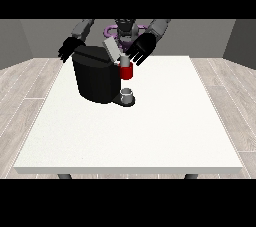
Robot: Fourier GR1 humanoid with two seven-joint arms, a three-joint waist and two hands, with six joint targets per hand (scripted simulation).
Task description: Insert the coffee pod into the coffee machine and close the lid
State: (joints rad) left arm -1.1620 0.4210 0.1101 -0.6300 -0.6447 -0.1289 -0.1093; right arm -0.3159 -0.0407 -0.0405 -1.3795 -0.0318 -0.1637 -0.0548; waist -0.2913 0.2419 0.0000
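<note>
A black coffee machine [95,78] stands on the white table [135,131] at the back left of centre. Its grey lid [112,49] is tilted up, open. A red part [126,72] sits at the machine's front head, with a small grey pod-like piece [123,60] on top of it. A grey cup [127,94] rests on the machine's base below. The hand at the view's right [141,50] hovers just right of the lid and above the red part, fingers spread. The hand at the view's left [68,50] hangs by the machine's back left corner, fingers straight.
The table's front half and right side hold nothing else. Grey wooden floor surrounds the table. The robot's torso [125,30] stands behind the machine.
</note>
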